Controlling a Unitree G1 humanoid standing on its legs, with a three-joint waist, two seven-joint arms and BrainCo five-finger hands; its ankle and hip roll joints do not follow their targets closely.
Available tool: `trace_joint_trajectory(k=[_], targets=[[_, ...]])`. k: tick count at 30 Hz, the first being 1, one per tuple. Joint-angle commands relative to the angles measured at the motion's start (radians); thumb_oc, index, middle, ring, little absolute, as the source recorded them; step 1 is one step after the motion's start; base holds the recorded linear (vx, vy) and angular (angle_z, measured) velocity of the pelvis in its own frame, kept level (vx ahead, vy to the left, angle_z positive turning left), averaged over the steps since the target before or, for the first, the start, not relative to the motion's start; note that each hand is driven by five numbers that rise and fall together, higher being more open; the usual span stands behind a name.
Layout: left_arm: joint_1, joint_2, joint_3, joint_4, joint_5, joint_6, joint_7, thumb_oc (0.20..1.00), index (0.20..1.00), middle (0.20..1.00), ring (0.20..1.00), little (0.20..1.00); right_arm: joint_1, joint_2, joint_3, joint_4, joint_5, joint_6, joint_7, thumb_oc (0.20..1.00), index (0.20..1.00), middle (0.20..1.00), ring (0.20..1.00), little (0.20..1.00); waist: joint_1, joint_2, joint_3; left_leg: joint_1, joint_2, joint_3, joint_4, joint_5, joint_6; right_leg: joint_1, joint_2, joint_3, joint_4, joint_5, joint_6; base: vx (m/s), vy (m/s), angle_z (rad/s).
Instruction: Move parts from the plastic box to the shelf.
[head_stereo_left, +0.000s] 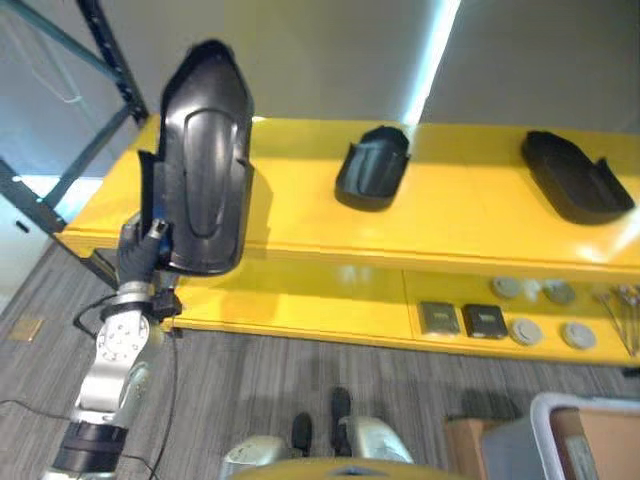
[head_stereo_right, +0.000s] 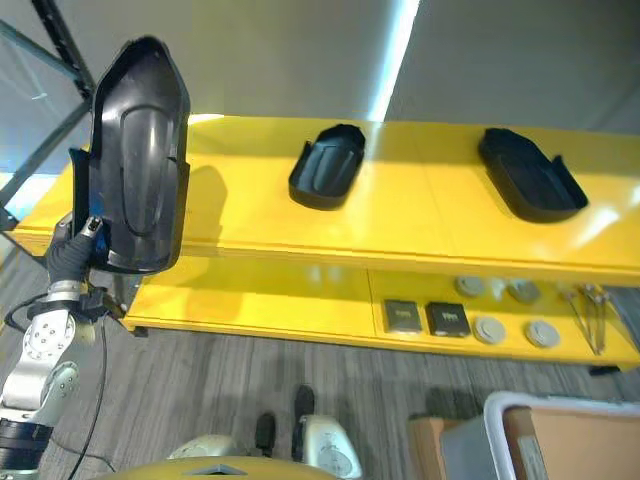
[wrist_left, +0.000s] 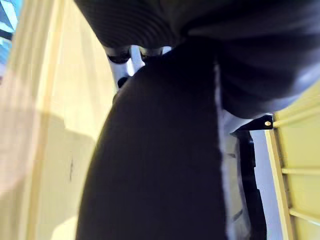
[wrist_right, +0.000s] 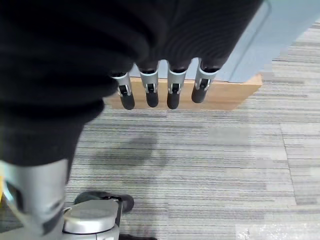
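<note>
The left hand (head_stereo_left: 140, 252) grips a black part (head_stereo_left: 203, 160) upright before the yellow shelf (head_stereo_left: 300, 215) bearing two others; right hand (wrist_right: 160, 90) hangs relaxed.

I can't fully see my left hand's (head_stereo_left: 140, 255) fingers behind the black part (head_stereo_left: 200, 160); plastic box (head_stereo_left: 560, 440) cut off at frame edge.
</note>
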Motion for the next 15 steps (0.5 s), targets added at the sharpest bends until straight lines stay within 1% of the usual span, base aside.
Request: trace_joint_trajectory(k=[1,3,5,6,7,8,9,10,11,12,13,14,15], targets=[[-0.078,-0.002,0.018,-0.112,0.016,-0.034,0.011,0.2,0.2,0.2,0.2,0.2,0.014,-0.03,0.051,0.018,0.0,0.009,-0.032,1.0,1.0,1.0,1.0,1.0,-0.022,-0.018,-0.072,0.029,0.006,-0.024,0.043,-0.145,-0.058,0.174,0.019,-0.015,-0.28,0.118,0.041,0.17,-0.093,0.22],[-0.076,-0.002,0.018,-0.112,0.002,-0.019,0.025,0.2,0.2,0.2,0.2,0.2,0.016,-0.039,0.038,0.009,-0.004,0.017,-0.032,1.0,1.0,1.0,1.0,1.0,-0.023,-0.024,-0.075,0.01,0.016,0.018,0.091,-0.159,-0.068,0.204,0.015,-0.019,-0.298,0.109,0.035,0.13,-0.075,-0.04],[-0.077,-0.002,0.017,-0.103,-0.013,-0.013,0.032,0.2,0.2,0.2,0.2,0.2,0.022,-0.045,0.022,-0.004,-0.023,0.021,-0.025,1.0,1.0,1.0,1.0,1.0,-0.029,-0.033,-0.072,-0.033,0.025,0.078,0.186,-0.185,-0.079,0.225,0.002,-0.029,-0.308,0.1,0.028,0.1,-0.075,-0.2],[-0.077,-0.003,0.017,-0.102,-0.014,-0.013,0.032,0.2,0.2,0.2,0.2,0.2,0.024,-0.045,0.02,-0.005,-0.025,0.021,-0.026,1.0,1.0,1.0,1.0,1.0,-0.03,-0.034,-0.071,-0.04,0.029,0.086,0.198,-0.189,-0.081,0.225,0.0,-0.032,-0.307,0.099,0.028,0.04,-0.071,-0.13],[-0.079,-0.009,0.014,-0.083,-0.018,-0.018,0.02,0.2,0.2,0.2,0.2,0.2,0.035,-0.047,0.01,-0.015,-0.031,0.023,-0.033,1.0,1.0,1.0,1.0,1.0,-0.04,-0.037,-0.058,-0.084,0.073,0.152,0.271,-0.168,-0.107,0.231,-0.013,-0.059,-0.303,0.09,0.021,-0.01,-0.068,0.16],[-0.089,-0.014,0.006,-0.058,-0.035,-0.031,0.006,0.2,0.2,0.2,0.2,0.2,0.033,-0.058,0.004,-0.006,-0.014,0.018,-0.033,1.0,1.0,1.0,1.0,1.0,-0.049,-0.036,-0.038,-0.141,0.148,0.171,0.316,-0.1,-0.137,0.236,-0.018,-0.073,-0.296,0.081,0.007,0.0,-0.058,0.26],[-0.089,-0.015,0.007,-0.055,-0.033,-0.033,0.004,0.2,0.2,0.2,0.2,0.2,0.031,-0.061,0.001,-0.005,-0.014,0.019,-0.029,1.0,1.0,1.0,1.0,1.0,-0.05,-0.034,-0.035,-0.143,0.16,0.168,0.307,-0.094,-0.139,0.236,-0.019,-0.073,-0.294,0.078,0.005,0.02,0.013,0.34],[-0.087,-0.017,0.01,-0.053,-0.03,-0.038,0.006,0.2,0.2,0.2,0.2,0.2,0.028,-0.064,0.0,-0.001,-0.022,0.019,-0.023,1.0,1.0,1.0,1.0,1.0,-0.052,-0.03,-0.035,-0.132,0.181,0.161,0.271,-0.083,-0.142,0.233,-0.02,-0.071,-0.289,0.073,0.004,0.07,0.107,0.22],[-0.084,-0.015,0.015,-0.053,-0.031,-0.043,0.009,0.2,0.2,0.2,0.2,0.2,0.027,-0.066,0.002,0.0,-0.038,0.014,-0.021,1.0,1.0,1.0,1.0,1.0,-0.055,-0.024,-0.037,-0.116,0.211,0.153,0.207,-0.061,-0.15,0.231,-0.022,-0.07,-0.285,0.066,0.003,0.07,0.11,0.1],[-0.083,-0.016,0.017,-0.053,-0.032,-0.044,0.009,0.2,0.2,0.2,0.2,0.2,0.027,-0.067,0.002,0.0,-0.04,0.014,-0.022,1.0,1.0,1.0,1.0,1.0,-0.056,-0.023,-0.037,-0.107,0.218,0.152,0.186,-0.05,-0.153,0.232,-0.022,-0.07,-0.284,0.064,0.002,0.1,0.187,0.02],[-0.073,-0.015,0.029,-0.056,-0.036,-0.05,0.004,0.2,0.2,0.2,0.2,0.2,0.031,-0.071,0.001,-0.003,-0.039,0.01,-0.023,1.0,1.0,1.0,1.0,1.0,-0.063,-0.012,-0.038,-0.086,0.267,0.148,0.105,0.012,-0.174,0.236,-0.025,-0.066,-0.277,0.051,-0.002,0.08,0.17,-0.12],[-0.07,-0.014,0.032,-0.054,-0.04,-0.054,0.0,0.2,0.2,0.2,0.2,0.2,0.033,-0.073,0.0,-0.004,-0.032,0.009,-0.025,1.0,1.0,1.0,1.0,1.0,-0.066,-0.008,-0.038,-0.083,0.287,0.148,0.083,0.037,-0.182,0.238,-0.028,-0.065,-0.274,0.046,-0.004,0.13,0.364,-0.01],[-0.068,-0.019,0.041,-0.043,-0.044,-0.067,-0.013,0.2,0.2,0.2,0.2,0.2,0.042,-0.085,-0.006,-0.02,-0.008,0.012,-0.031,1.0,1.0,1.0,1.0,1.0,-0.084,0.004,-0.037,-0.073,0.351,0.155,0.022,0.106,-0.204,0.239,-0.042,-0.066,-0.249,0.025,-0.01,0.09,0.292,0.08]])
